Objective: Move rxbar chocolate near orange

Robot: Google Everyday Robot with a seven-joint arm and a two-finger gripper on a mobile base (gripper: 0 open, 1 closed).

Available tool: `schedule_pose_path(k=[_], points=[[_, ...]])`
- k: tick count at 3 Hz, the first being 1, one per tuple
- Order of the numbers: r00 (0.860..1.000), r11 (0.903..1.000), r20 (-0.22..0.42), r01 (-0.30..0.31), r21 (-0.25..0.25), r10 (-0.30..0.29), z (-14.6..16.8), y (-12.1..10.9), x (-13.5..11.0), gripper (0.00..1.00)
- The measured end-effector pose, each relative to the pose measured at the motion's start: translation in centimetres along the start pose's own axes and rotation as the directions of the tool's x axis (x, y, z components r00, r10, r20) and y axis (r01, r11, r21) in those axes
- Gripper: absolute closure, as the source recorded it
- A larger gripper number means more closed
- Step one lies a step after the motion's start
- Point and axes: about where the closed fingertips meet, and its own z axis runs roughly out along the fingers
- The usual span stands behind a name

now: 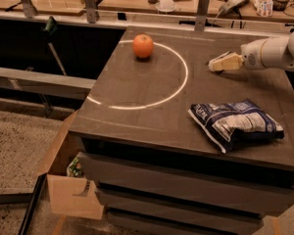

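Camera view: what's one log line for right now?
gripper: over table, right | orange: back left, apart | rxbar: not seen

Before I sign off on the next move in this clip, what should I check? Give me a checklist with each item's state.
1. Target in view: the orange sits far left on the table, at the white arc: ok.
2. Arm in view: the gripper is above the table's far right, right of the orange: ok.
3. The rxbar chocolate located: cannot tell; no bar shows on the table.
4. Bar held by the gripper: cannot tell.
5. The chip bag off the gripper-to-orange line: ok, front right.
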Motion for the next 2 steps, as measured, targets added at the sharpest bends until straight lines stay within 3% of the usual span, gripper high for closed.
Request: schedule_pose_path(k=[2], points=[[1.000, 1.0000, -0.026, -0.006, -0.001, 0.006, 1.16, -0.49, 0.92, 0.65]])
